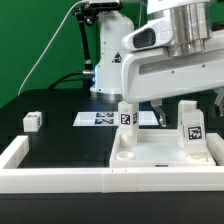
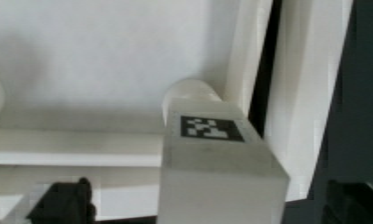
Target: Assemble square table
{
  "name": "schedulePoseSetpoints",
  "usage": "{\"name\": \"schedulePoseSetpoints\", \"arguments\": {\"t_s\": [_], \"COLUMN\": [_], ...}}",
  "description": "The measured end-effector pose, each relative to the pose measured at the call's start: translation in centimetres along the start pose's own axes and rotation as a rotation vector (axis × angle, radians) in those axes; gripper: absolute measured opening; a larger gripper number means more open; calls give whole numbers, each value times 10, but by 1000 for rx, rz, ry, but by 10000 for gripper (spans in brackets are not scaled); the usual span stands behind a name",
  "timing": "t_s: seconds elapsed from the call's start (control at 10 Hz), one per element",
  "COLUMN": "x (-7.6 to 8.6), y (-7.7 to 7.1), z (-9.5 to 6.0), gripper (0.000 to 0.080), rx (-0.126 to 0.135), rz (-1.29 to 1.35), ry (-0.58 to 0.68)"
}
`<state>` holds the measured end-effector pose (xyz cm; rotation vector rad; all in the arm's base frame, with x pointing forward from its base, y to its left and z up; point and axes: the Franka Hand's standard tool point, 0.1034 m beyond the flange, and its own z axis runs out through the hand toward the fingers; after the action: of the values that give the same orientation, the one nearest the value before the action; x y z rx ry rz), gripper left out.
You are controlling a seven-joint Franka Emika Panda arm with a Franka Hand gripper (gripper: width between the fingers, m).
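Now my hand [image 2: 209, 205], spread wide, straddles 1 leg [image 2: 218, 165] standing upright, long axis vertical, on the slab [image 1: 160, 152].

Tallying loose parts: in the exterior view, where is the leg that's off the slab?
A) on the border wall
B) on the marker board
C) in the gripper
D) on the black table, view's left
D: the loose leg sits alone on the black table, on the exterior view's left of the marker board.
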<state>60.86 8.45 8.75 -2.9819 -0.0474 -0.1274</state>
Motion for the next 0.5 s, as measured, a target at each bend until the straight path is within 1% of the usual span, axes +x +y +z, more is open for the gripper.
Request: {"name": "schedulePoseSetpoints", "arguments": {"t_s": [0.1, 0.2, 0.3, 0.4, 0.5], "x": [-1, -1, -1, -1, -1], "y": [1, 1, 2, 2, 2], "z": [3, 3, 3, 3, 3], "gripper": [551, 551, 407, 288, 288], "rx": [-5, -5, -5, -5, -5], "rz": [1, 1, 1, 1, 2], "ry": [11, 11, 10, 11, 11]}}
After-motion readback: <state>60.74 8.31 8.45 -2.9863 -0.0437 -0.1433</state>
